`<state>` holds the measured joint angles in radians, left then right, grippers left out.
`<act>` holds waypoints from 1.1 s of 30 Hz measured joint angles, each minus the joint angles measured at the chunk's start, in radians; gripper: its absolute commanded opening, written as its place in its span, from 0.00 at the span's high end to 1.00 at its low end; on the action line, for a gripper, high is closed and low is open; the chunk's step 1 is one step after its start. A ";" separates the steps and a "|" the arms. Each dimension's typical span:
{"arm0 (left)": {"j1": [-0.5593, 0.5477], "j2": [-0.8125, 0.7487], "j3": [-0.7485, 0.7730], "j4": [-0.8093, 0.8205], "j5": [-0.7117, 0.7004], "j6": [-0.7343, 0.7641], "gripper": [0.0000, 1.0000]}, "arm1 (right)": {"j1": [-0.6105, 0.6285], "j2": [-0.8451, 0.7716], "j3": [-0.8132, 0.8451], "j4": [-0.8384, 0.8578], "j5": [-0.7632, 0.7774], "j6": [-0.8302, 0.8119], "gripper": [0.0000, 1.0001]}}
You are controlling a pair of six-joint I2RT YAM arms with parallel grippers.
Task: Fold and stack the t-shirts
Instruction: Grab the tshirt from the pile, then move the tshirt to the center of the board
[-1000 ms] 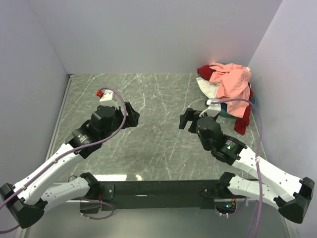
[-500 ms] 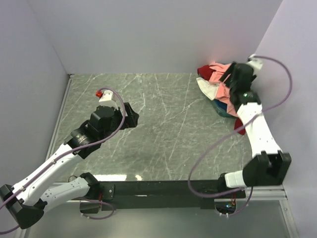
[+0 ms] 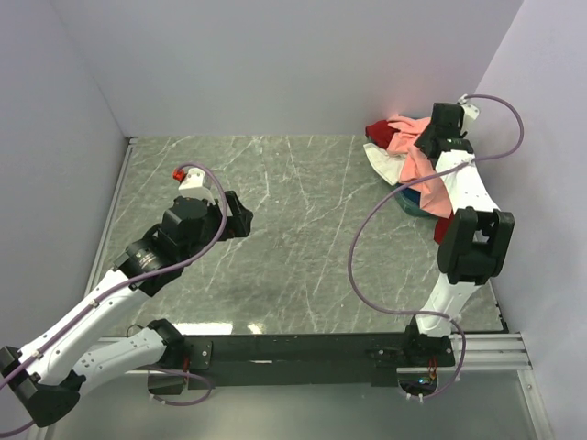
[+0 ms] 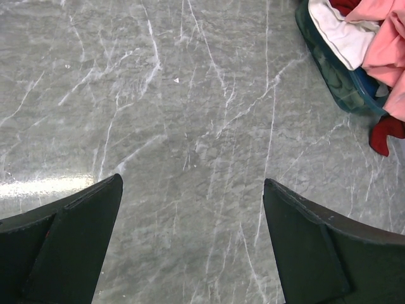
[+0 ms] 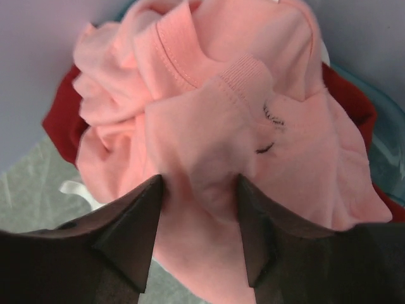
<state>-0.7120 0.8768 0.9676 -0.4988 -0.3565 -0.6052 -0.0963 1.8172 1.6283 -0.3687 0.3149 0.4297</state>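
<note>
The 4 t-shirts lie in 1 crumpled heap at the 2 o'clock corner of the bench, against the right wall. The salmon-pink t-shirt is on top. The dark red t-shirt shows at the heap's 11 o'clock edge, and a strip of it trails out at 5 o'clock. The white t-shirt pokes out at 9 o'clock, lying over the rim of the teal bin that holds the heap, with the blue t-shirt inside.

The right tool is on the heap's 1 o'clock side. Its jaws are half open, closing around a raised fold of the salmon-pink t-shirt just below the ribbed collar.

The left tool is spread wide and holds nothing. It hangs above bare marble at about 9 o'clock on the bench, well apart from the heap.
</note>
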 measured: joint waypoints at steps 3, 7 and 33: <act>0.002 0.003 0.002 0.000 0.000 0.002 0.01 | 0.000 0.008 -0.006 -0.014 -0.009 0.009 0.79; 0.002 0.004 0.002 0.001 0.000 0.003 0.01 | 0.001 -0.005 -0.007 -0.017 -0.013 0.017 1.00; 0.024 0.000 0.036 0.016 -0.061 -0.038 0.01 | 0.667 -0.499 0.296 0.029 -0.072 -0.114 1.00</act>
<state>-0.6880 0.8768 1.0039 -0.4831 -0.4171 -0.6430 0.5709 1.3178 1.9244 -0.3397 0.2424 0.3157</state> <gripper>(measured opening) 0.995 0.018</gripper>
